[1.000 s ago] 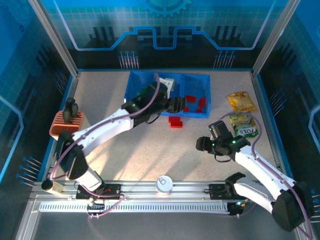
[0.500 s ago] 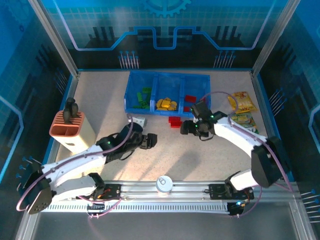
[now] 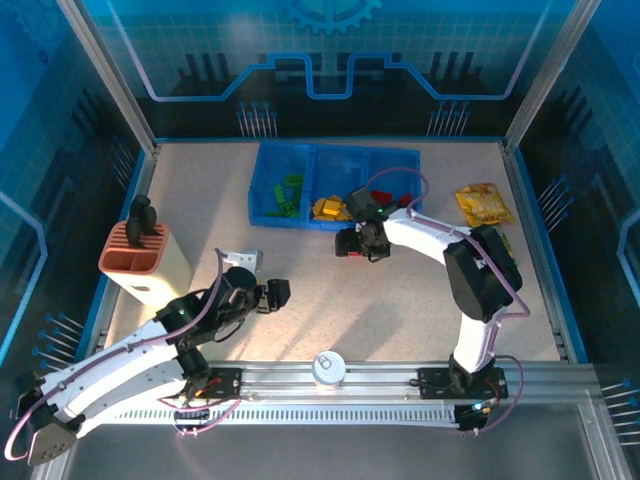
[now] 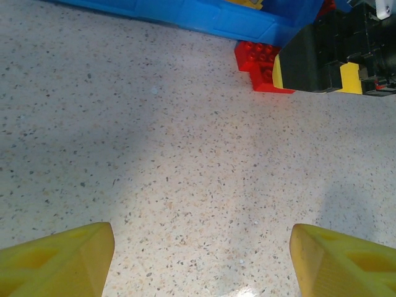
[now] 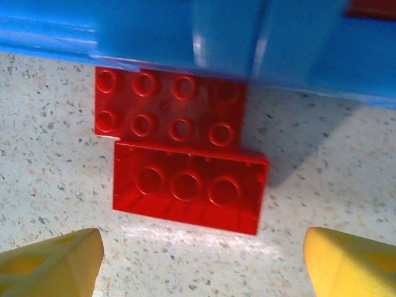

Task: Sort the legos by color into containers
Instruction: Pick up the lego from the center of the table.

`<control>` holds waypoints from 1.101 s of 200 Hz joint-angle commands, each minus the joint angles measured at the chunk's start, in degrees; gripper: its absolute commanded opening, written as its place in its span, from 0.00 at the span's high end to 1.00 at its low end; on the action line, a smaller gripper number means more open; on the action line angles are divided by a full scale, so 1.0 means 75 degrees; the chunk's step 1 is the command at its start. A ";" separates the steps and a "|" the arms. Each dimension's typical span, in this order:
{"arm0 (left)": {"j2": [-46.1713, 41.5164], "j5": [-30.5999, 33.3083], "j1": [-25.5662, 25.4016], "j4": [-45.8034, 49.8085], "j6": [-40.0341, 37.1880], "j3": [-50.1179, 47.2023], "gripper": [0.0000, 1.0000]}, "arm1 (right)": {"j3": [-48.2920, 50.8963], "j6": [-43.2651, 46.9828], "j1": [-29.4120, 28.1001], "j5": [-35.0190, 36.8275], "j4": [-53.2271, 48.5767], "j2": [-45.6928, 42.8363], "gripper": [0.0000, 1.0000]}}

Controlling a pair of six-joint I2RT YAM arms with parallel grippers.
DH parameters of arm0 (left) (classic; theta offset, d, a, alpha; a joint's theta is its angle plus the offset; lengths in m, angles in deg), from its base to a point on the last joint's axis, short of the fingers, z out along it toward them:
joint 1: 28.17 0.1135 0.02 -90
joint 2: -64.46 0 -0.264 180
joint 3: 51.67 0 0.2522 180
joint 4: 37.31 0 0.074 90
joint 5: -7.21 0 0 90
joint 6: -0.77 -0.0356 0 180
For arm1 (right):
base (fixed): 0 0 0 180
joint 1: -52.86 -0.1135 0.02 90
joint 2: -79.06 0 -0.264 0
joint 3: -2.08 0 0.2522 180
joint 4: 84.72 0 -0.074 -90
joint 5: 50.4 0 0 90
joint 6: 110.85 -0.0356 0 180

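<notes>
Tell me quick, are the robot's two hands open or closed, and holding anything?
Left gripper: open, holding nothing.
Right gripper: open, empty, facing two red studded plastic bricks.

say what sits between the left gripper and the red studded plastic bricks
Bare speckled tabletop, from left gripper to red bricks, in the left wrist view.

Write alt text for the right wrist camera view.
Two red bricks lie touching on the speckled table by the blue tray: the far brick studs up, the near brick upside down. The right claw is open, its yellow fingertips apart at the bottom corners.
</notes>
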 commanded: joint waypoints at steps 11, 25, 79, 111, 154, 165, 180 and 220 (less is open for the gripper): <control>-0.0060 0.0213 -0.0070 0.0308 0.0123 -0.0066 0.24 | -0.0439 -0.0100 -0.0114 0.0293 -0.0366 0.0414 0.13; -0.0043 0.0211 -0.0076 0.0261 0.0135 -0.0077 0.24 | -0.0508 -0.0151 -0.0117 0.0323 -0.0419 0.0526 0.14; 0.0010 0.0323 -0.0070 0.0318 0.0090 -0.0054 0.24 | -0.0802 -0.0253 -0.0245 0.0312 -0.0489 0.0971 0.16; 0.0013 0.0338 -0.0076 0.0308 0.0124 -0.0108 0.24 | -0.0643 -0.0374 -0.0264 0.0309 -0.0388 0.0936 0.24; 0.0016 0.0362 -0.0070 0.0239 0.0125 -0.0228 0.24 | -0.0387 -0.0422 -0.0416 0.0581 -0.0510 0.0403 0.39; 0.0027 0.0369 -0.0070 0.0196 0.0124 -0.0260 0.24 | -0.0378 -0.0400 -0.0438 0.0664 -0.0616 0.0145 0.39; 0.0050 0.0364 -0.0070 0.0162 0.0125 -0.0285 0.24 | -0.0403 -0.0343 -0.0441 0.0837 -0.0819 -0.0259 0.39; 0.0065 0.0348 -0.0070 0.0150 0.0150 -0.0333 0.24 | -0.0523 -0.0024 -0.0236 0.1159 -0.1192 -0.1418 0.38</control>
